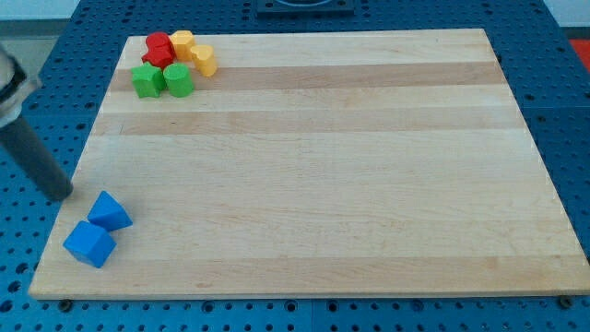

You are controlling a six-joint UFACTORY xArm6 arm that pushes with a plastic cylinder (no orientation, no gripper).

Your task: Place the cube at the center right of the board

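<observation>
My tip (63,193) is at the board's (323,184) near left edge, and the rod leans up toward the far left. There is no gripper, so nothing is held. The tip stands apart from the blue blocks: a blue wedge (110,211) to its right, and the blue cube (89,243) nearer, touching the wedge. Red (159,49), yellow (194,52) and green (163,79) blocks cluster at the far left corner.

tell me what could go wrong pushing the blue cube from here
1. My tip sits off the board's left edge, above-left of the blue cube; the other blue block lies to my tip's right, touching the cube, so a direct push could drag both.
2. The cube sits near the board's bottom-left corner; a misaligned push could slide it off the edge.
3. The long path to centre right gives it room to rotate and slip off my tip.
</observation>
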